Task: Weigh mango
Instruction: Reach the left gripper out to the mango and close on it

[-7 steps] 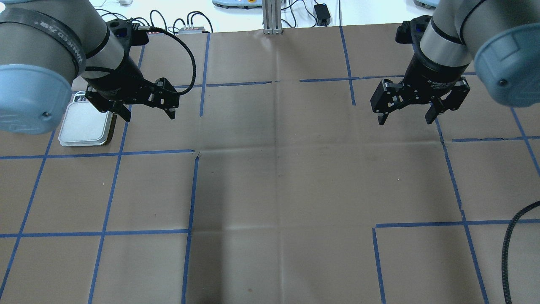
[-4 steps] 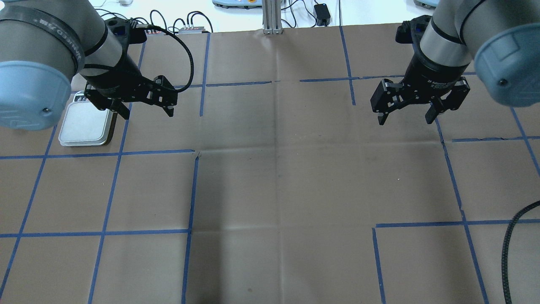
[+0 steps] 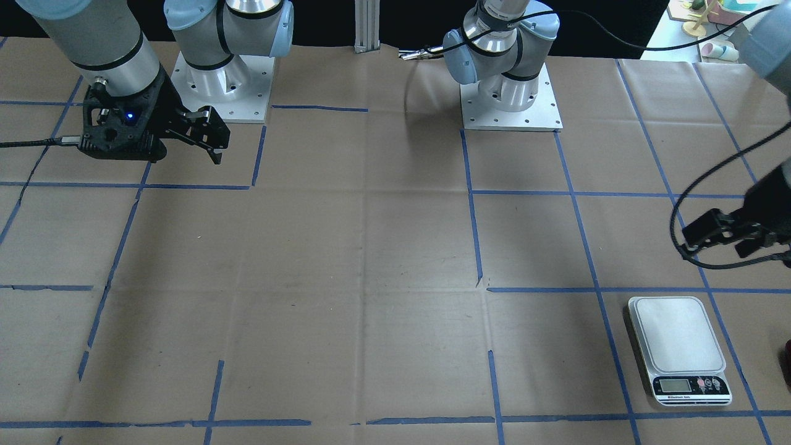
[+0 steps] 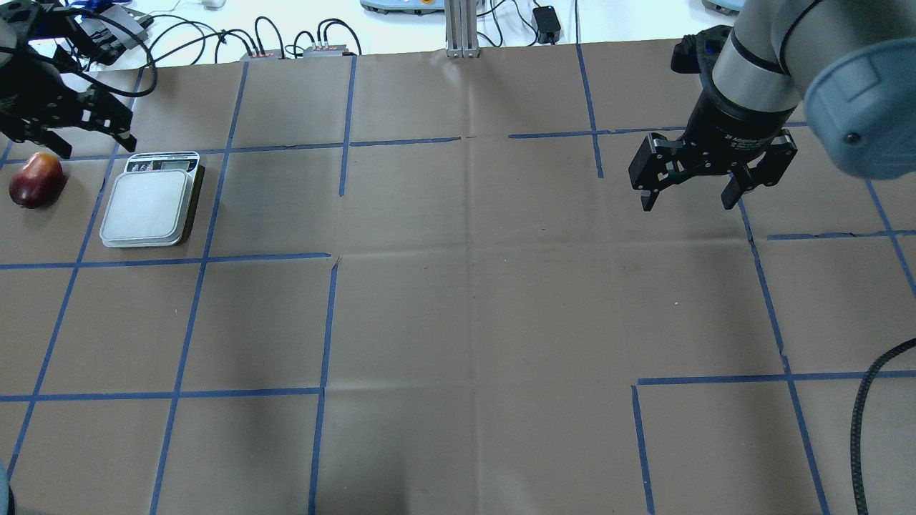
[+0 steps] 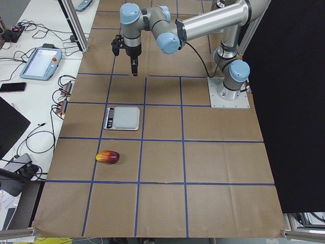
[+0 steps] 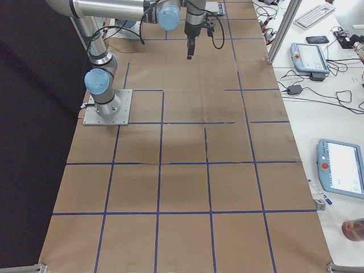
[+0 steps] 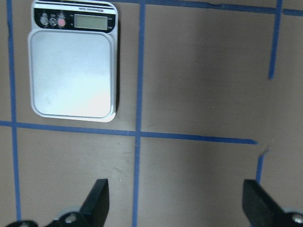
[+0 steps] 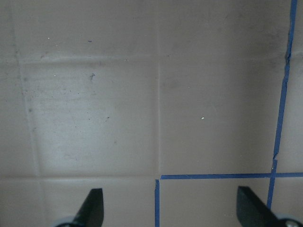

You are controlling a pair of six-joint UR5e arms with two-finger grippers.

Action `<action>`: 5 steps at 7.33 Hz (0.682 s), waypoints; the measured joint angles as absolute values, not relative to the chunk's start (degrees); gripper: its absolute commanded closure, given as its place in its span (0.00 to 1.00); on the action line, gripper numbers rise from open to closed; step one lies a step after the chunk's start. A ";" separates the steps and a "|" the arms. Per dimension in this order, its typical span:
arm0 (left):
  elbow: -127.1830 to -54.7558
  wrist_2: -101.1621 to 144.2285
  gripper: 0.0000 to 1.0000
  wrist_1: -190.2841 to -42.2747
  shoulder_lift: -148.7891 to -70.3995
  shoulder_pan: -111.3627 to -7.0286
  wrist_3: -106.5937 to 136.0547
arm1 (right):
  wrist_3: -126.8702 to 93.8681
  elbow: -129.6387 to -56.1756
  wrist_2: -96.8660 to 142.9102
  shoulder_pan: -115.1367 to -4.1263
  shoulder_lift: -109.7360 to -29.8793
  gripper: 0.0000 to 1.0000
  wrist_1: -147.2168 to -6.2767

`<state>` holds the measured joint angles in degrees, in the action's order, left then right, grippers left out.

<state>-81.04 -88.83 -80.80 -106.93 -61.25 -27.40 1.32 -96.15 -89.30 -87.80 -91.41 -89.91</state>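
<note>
Quick count: 1 mango (image 4: 34, 180), 1 scale (image 4: 147, 207), 2 arms, 2 grippers.

The mango lies on its side on the surface, out at the robot's left end, dark red with a yellowish end. It sits just beside the scale without touching it, 1 blue tape line running between the 2. The scale's platform has nothing on it.

The left gripper (image 7: 176, 205) hangs in the air near the mango and scale, fingers spread wide and holding nothing; its wrist camera looks down on the scale. The right gripper (image 4: 687, 197) hovers well apart over the other end, also spread wide and empty.

The surface (image 4: 472, 300) is covered in brown paper with fold creases, marked into squares with blue tape. Each arm is bolted to its own metal plate (image 3: 511, 105), so 2 plates. There's 1 aluminium post (image 4: 461, 28) at the far edge. On the robot side a black curtain (image 5: 289, 101) closes things off; opposite are white benches with loose cables and 2 teach pendants (image 6: 310, 57).
</note>
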 measured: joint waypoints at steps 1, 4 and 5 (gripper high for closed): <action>-76.24 -88.84 0.00 -80.65 -111.80 -57.27 -33.27 | 1.32 -96.15 -89.30 -87.80 -91.40 0.00 -89.91; -58.22 -88.91 0.00 -79.68 -128.42 -50.63 -41.18 | 1.32 -96.15 -89.30 -87.80 -91.40 0.00 -89.91; -51.84 -89.00 0.00 -79.91 -133.51 -49.40 -42.15 | 1.32 -96.15 -89.30 -87.80 -91.41 0.00 -89.91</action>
<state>-51.84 -89.00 -79.91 -133.51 -49.40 -42.15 1.32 -96.15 -89.30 -87.80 -91.41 -89.91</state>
